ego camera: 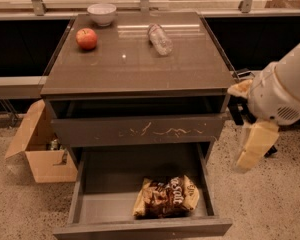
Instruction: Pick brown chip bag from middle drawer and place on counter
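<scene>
The brown chip bag (166, 197) lies flat on the grey floor of the open middle drawer (110, 186), towards its front right. The drawer is pulled out at the bottom of the cabinet. The counter (135, 66) is the glossy top slab above it. My gripper (249, 159) hangs at the end of the white arm (285, 91), to the right of the cabinet. It is beside the drawer's right edge, above and to the right of the bag, and touches nothing.
On the counter are a red apple (86, 38), a white bowl (101, 13) and a clear plastic bottle (160, 38) lying on its side. A drawer front with pale scratches (140, 130) sits above the open drawer. An open cardboard box (40, 146) stands on the floor to the left.
</scene>
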You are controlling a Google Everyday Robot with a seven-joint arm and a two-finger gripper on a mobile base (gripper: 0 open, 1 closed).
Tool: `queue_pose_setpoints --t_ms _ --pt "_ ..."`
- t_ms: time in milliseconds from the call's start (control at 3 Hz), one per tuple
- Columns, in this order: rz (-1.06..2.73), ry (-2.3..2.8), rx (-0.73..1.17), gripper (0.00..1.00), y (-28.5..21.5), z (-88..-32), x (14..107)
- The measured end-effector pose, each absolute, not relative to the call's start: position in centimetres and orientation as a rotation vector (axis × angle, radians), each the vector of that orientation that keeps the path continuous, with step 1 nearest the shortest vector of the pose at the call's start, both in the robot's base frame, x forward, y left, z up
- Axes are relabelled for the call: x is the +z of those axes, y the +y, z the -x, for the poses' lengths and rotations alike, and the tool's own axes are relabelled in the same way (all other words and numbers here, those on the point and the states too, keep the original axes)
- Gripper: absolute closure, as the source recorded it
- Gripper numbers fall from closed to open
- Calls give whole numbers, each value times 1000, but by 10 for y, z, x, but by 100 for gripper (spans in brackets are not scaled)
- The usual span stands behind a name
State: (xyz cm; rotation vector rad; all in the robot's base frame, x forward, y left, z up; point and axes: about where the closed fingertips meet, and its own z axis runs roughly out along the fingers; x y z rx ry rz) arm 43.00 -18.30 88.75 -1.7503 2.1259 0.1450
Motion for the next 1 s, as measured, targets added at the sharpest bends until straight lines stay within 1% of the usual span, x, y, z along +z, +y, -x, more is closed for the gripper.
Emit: queue_pose_setpoints --t_ms 333,667,1000 --pt "1742 2047 382 0 -142 -422 800" --pt "1723 2023 512 0 -115 -422 747" --pt "1723 2023 512 0 -115 -423 747"
